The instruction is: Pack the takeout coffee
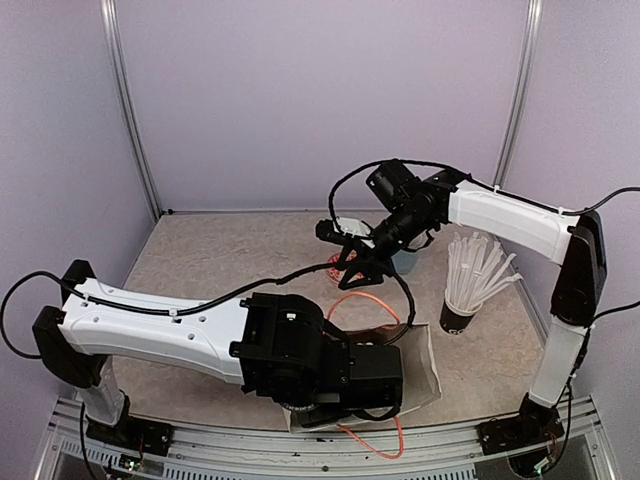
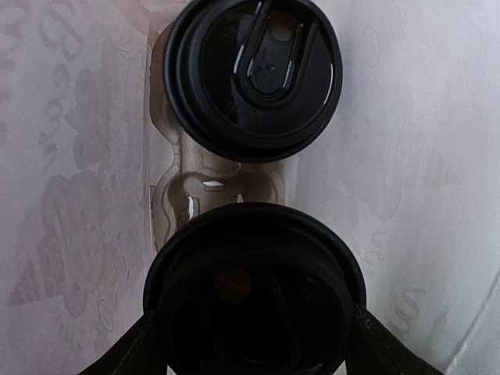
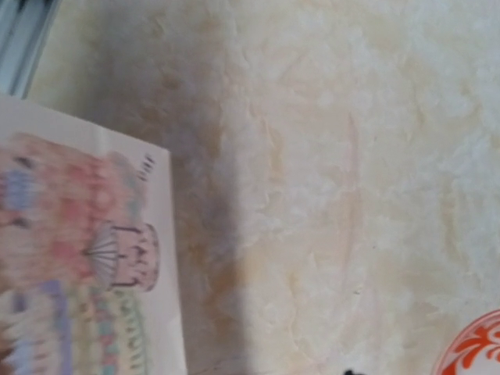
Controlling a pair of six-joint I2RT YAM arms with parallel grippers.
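In the left wrist view I look straight down at two takeout coffee cups with round black lids, inside a white bag with pale pink print (image 2: 70, 195). The far cup (image 2: 254, 74) stands free. The near cup (image 2: 254, 289) sits between my left gripper's (image 2: 254, 348) fingers (image 2: 129, 351), which press against its lid on both sides. A brown cardboard carrier (image 2: 207, 176) shows between the cups. In the top view my left wrist (image 1: 330, 365) hangs over the bag (image 1: 425, 360). My right gripper (image 1: 355, 268) hovers above the table behind the bag, its fingers apart and empty.
A dark cup (image 1: 460, 318) of white straws (image 1: 482, 265) stands at the right. One of the bag's orange handles (image 1: 365, 300) loops upward, the other hangs over the front edge. A red-patterned round thing (image 1: 335, 268) lies near the right gripper, also in the right wrist view (image 3: 476, 353), beside the printed side of the paper bag (image 3: 78, 258).
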